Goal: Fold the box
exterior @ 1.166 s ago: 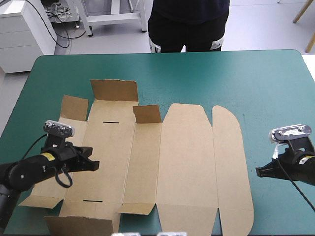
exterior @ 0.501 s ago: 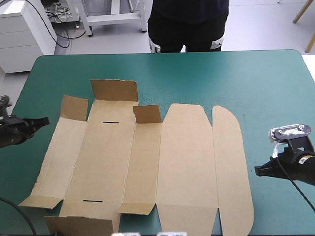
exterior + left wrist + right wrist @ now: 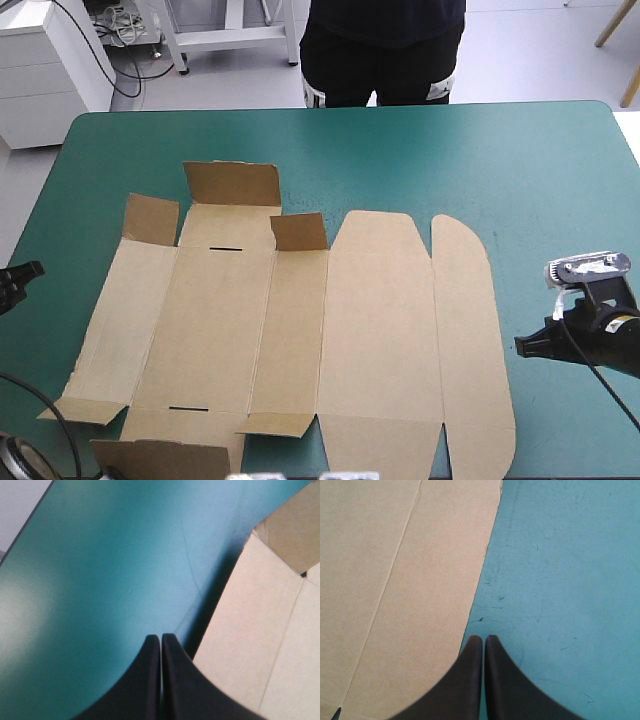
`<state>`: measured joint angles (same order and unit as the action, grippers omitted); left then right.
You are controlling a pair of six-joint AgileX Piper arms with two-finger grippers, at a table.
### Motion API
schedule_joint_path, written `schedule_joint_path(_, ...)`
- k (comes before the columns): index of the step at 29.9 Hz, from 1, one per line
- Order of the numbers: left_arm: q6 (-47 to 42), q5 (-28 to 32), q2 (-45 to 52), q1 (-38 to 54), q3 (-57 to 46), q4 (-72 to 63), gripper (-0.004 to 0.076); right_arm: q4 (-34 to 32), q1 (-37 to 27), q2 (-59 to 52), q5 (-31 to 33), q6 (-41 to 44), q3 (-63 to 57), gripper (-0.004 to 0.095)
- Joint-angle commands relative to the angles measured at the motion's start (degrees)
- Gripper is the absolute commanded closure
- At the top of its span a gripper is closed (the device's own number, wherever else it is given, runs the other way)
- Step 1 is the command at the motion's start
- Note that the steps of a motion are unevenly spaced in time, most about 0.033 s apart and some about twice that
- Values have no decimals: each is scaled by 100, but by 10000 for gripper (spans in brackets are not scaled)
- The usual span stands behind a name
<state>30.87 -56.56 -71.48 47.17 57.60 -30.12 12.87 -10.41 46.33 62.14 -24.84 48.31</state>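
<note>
The table (image 3: 560, 130) wears a teal-green cover (image 3: 450, 160), rounded at its far corners. Directly on it lies the box (image 3: 300, 330), a cut sheet of brown board opened out flat. It reaches from near the left edge to well past the middle and runs down to the near edge. Its rightmost panel (image 3: 470, 340) has rounded ends. Three small flaps (image 3: 232, 183) at the far end of the left half tilt up off the cover, and those at the near end lift slightly too. Two thin slots (image 3: 225, 247) are cut in one left panel. Close up, the cover beside the sheet's right edge carries fine scratches (image 3: 540, 610).
</note>
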Motion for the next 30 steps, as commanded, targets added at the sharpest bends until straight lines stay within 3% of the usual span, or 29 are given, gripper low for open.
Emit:
schedule_joint_path(1,1,241,111,24,185,-117,732,89,-22,-33,-249,-32,128,910)
schedule_joint_path(16,29,177,50,12,185,-138,703,99,-22,-33,-249,-32,128,910)
schedule_joint_path(20,29,177,0,12,175,-332,547,99,-22,-33,-249,-32,128,910)
schedule_joint_path(27,17,311,0,12,175,-452,70,99,-22,-33,-249,-32,128,910)
schedule_joint_path(30,-41,290,0,12,175,-565,24,99,-22,-33,-249,-32,128,910)
